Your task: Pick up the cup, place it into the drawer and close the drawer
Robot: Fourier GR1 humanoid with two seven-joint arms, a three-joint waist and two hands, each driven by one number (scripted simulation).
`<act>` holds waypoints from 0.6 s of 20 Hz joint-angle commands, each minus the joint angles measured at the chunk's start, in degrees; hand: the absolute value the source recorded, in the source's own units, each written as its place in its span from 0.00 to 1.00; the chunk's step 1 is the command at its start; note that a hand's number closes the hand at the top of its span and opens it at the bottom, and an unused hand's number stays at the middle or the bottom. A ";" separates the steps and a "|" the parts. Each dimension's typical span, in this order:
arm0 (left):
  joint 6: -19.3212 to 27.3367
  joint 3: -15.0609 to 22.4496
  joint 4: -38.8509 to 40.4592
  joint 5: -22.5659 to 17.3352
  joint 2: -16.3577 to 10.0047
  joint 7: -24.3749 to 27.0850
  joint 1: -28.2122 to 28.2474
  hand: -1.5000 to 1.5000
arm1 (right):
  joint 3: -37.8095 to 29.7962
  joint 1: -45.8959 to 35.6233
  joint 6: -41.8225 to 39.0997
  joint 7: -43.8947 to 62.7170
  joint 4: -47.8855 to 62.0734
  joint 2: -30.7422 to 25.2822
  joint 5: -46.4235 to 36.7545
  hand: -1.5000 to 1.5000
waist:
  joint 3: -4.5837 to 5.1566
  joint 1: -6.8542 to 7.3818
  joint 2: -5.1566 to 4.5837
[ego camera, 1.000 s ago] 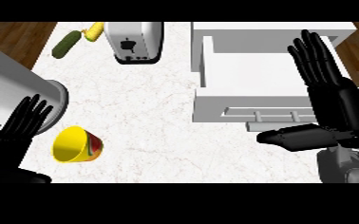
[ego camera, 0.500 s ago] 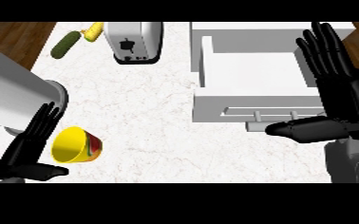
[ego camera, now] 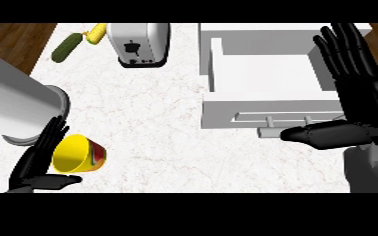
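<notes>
A yellow cup [ego camera: 79, 154] with a red patch stands upright at the lower left of the white counter [ego camera: 155, 120], its mouth facing up. My left hand [ego camera: 38, 161] is open right beside the cup's mouth, fingers straight up and thumb pointing right under the cup. The white drawer [ego camera: 266, 80] stands pulled open at the right, with nothing inside; its handle [ego camera: 291, 120] faces me. My right hand [ego camera: 347, 85] is open along the drawer's right side, fingers stretched upward and thumb lying across the drawer's front near the handle.
A white toaster [ego camera: 139, 42] stands at the top middle. A green cucumber [ego camera: 66, 48] and a yellow corn cob [ego camera: 94, 33] lie at the top left. A large grey pot [ego camera: 26, 105] rises at the left, just above my left hand.
My left hand has moved right and closer to the cup's mouth. My right hand has shifted right and up along the drawer's side, thumb still at its front.
</notes>
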State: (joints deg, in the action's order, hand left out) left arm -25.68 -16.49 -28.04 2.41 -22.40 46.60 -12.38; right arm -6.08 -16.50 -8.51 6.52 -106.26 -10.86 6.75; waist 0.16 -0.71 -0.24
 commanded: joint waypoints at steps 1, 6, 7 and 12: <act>-3.76 0.86 3.56 0.59 1.56 7.53 -2.08 0.00 | -1.14 2.17 -2.69 -0.33 -0.90 -1.71 1.77 0.00 | -0.04 -0.06 0.08; -2.59 0.75 10.00 1.41 1.37 11.55 -4.69 0.00 | -0.84 -0.15 -1.52 3.87 -3.17 -1.67 2.53 0.00 | 0.12 -0.67 -0.13; -3.31 0.99 10.21 1.98 -0.04 14.32 -3.44 0.00 | -0.97 0.44 -1.73 2.51 -3.21 -1.62 2.28 0.00 | 0.16 -0.74 -0.21; -1.25 2.44 11.75 3.15 2.54 14.10 -6.99 0.00 | -0.29 0.94 -0.93 1.77 -2.47 -0.51 1.14 0.00 | 0.19 -0.87 -0.37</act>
State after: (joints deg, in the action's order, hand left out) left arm -22.69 -14.91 -18.31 4.61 -21.46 53.31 -17.41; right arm -6.58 -15.03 -9.84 8.41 -109.07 -11.74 8.28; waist 0.27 -1.28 -0.41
